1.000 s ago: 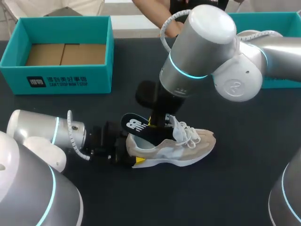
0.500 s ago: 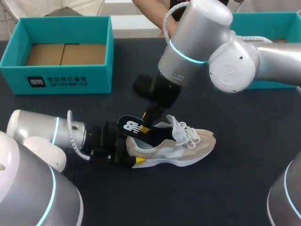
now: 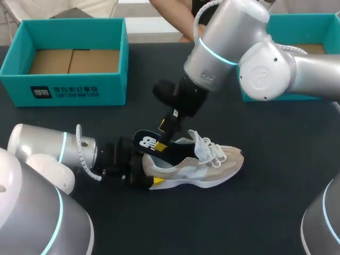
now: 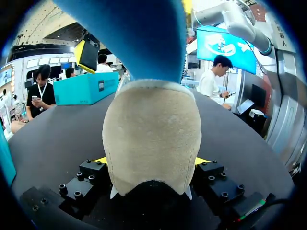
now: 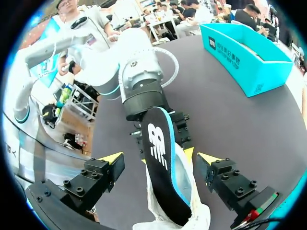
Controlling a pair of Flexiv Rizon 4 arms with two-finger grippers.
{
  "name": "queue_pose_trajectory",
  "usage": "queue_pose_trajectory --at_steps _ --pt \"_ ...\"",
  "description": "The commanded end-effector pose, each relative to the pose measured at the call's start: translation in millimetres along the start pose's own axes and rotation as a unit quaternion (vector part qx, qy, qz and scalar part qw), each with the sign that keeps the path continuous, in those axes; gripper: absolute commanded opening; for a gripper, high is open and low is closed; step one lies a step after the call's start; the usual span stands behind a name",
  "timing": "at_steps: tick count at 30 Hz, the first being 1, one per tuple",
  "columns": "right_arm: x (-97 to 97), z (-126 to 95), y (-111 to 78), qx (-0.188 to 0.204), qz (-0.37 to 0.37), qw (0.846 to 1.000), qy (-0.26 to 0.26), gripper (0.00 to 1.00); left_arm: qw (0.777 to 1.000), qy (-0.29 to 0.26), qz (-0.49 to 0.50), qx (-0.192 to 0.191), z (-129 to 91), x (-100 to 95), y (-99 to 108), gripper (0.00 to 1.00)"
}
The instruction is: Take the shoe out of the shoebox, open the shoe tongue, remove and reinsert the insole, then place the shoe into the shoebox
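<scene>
Nearest, the left claw (image 4: 151, 160) is clamped on the heel of the beige suede sneaker with white laces (image 3: 199, 162), one yellow tip on each side of it, pinning it to the dark worktop (image 3: 276, 207). The sneaker lies on its sole with its long axis running across the worktop, heel toward the left arm and toe pointing to the right. From the heel opening the black insole with a blue edge (image 3: 150, 144) slants up and back, only its front part inside the shoe. Just above its raised end hangs the right claw (image 5: 162, 158), spread wide and gripping nothing; in its wrist view the insole lines up between the two fingers and appears to touch neither. The right arm is thus the one placed to act on the insole, along that slanted axis, down and toward the toe. Farthest, at the left rear, the open teal cardboard shoebox (image 3: 64, 91) stands well apart from the shoe.
</scene>
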State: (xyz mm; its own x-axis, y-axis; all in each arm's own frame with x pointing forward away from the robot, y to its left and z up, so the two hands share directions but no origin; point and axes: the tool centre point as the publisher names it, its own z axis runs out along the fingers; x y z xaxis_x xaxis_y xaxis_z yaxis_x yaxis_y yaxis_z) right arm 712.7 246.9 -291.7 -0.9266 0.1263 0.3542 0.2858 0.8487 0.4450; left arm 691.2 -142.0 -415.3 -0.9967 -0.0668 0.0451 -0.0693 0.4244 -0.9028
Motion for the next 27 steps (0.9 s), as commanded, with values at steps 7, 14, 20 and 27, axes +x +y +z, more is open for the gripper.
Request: queue_pose_trajectory --at_steps 7,14,20,27 --pt "-2.0 -7 -3.4 0.006 -0.011 0.997 0.073 1.00 1.000 -0.001 0.000 -0.001 0 1.9 6 0.00" --pt "-7.2 5 -7.5 0.010 -0.008 0.994 0.105 0.58 1.000 -0.001 0.000 -0.001 0 1.9 6 0.00" --pt "-7.0 14 -8.9 0.010 -0.016 0.991 0.135 0.52 1.000 -0.001 0.000 -0.001 0 1.9 6 0.00" --pt "-5.6 28 -6.9 0.006 -0.026 0.986 0.163 0.45 1.000 -0.001 0.000 -0.001 0 1.9 6 0.00"
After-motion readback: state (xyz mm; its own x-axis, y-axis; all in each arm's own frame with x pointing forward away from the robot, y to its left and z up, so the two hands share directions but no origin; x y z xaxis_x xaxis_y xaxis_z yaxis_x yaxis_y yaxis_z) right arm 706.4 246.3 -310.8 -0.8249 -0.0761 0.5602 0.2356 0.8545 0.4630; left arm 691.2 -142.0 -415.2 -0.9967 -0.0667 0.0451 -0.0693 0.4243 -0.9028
